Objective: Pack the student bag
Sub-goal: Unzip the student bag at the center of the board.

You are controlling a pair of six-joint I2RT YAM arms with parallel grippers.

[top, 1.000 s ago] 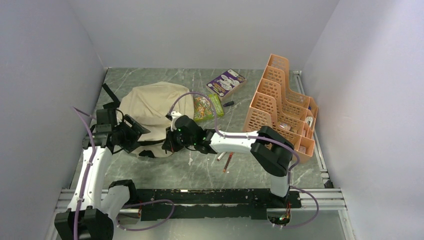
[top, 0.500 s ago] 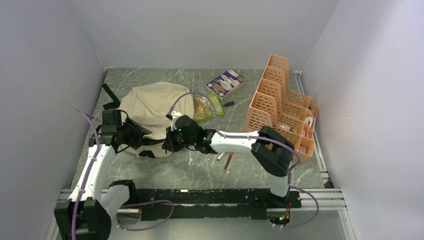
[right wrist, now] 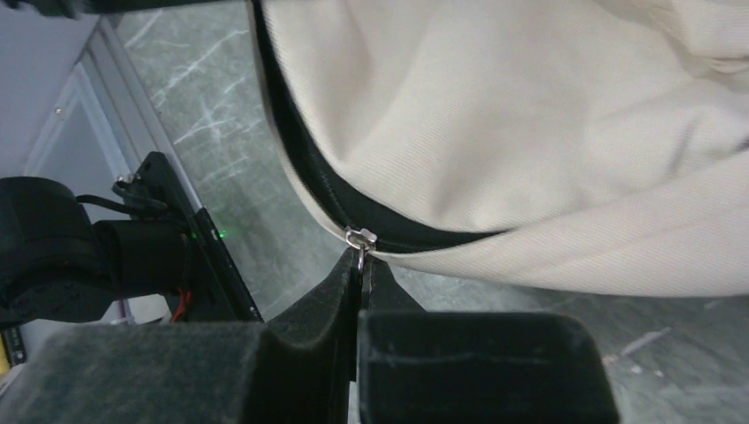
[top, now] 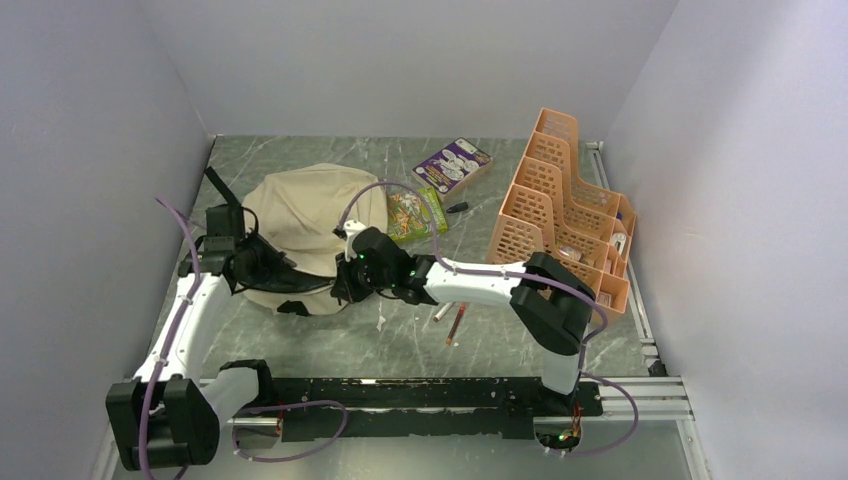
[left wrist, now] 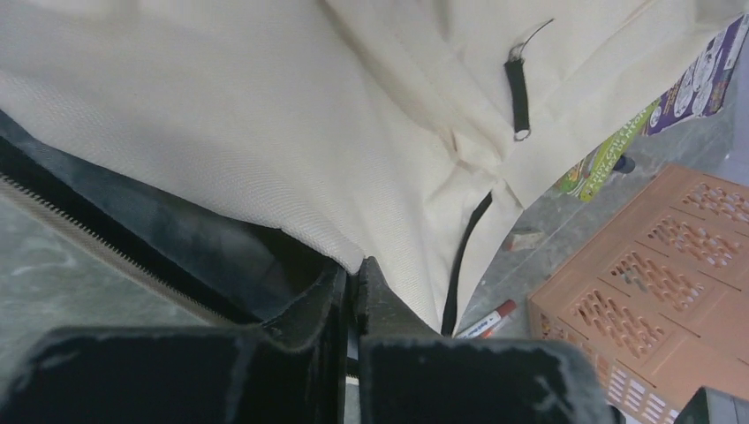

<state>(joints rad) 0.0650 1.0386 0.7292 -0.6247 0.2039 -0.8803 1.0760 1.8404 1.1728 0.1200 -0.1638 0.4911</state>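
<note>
**Two pincers clamped on the backpack's near edge**

Both pincers were found pressed together. The left gripper point(left wrist: 353, 276) had its jaws closed on the rim of the backpack point(left wrist: 265, 115), pinching the beige cloth where it meets the dark lining point(left wrist: 177, 238); a row of zip teeth point(left wrist: 88, 240) ran along the lower lip of that opening. The right gripper point(right wrist: 361, 265) was pinching the small metal zip pull point(right wrist: 360, 238) on the black zip line at the bag's lower seam.

Seen from above, the left gripper point(top: 262, 262) was at the near left side of the backpack point(top: 310, 212) and the right gripper point(top: 343, 285) at its near right side, the two arms reaching in from opposite sides. The bag lay slumped on the grey marbled table point(top: 400, 345), left of centre, towards the back wall. One black strap point(top: 220, 187) trailed off its far left corner.

A green booklet point(top: 415, 213) lay just beside the bag on the right, and a purple booklet point(top: 452, 164) behind that. Two pens point(top: 455, 325) lay on the table near the right arm. An orange perforated organiser point(top: 560, 215) stood at the right edge, well apart from the bag.
</note>
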